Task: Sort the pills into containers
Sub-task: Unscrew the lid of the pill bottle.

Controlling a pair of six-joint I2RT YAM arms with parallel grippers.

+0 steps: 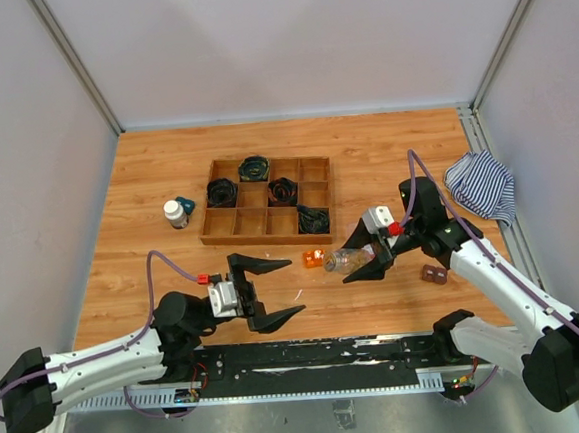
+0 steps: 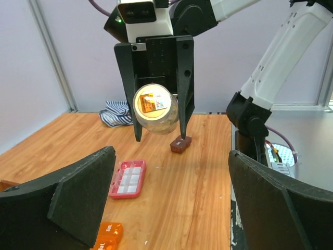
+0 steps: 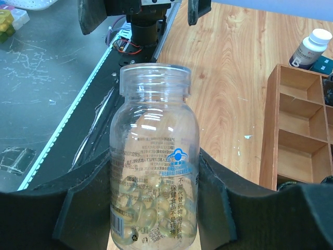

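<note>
A clear vial (image 3: 154,104) with a clear cap holds several pale yellow pills (image 3: 151,219) at its bottom. My right gripper (image 3: 154,161) is shut on it, carrying it tilted above the table (image 1: 345,261) with its mouth towards the left arm (image 2: 154,108). My left gripper (image 2: 171,172) stands wide open and empty near the front edge (image 1: 265,292). Beyond its fingers a flat pink box (image 2: 127,178) lies on the wood. The white bottle with a white cap (image 1: 175,213) stands upright left of the wooden tray (image 3: 310,48).
A wooden compartment tray (image 1: 215,222) with black coils sits mid-table. An orange block (image 1: 313,259) lies beside the vial (image 2: 106,237). A small brown block (image 1: 435,274) rests near the right arm (image 2: 180,144). A striped cloth (image 1: 481,186) lies at the right edge.
</note>
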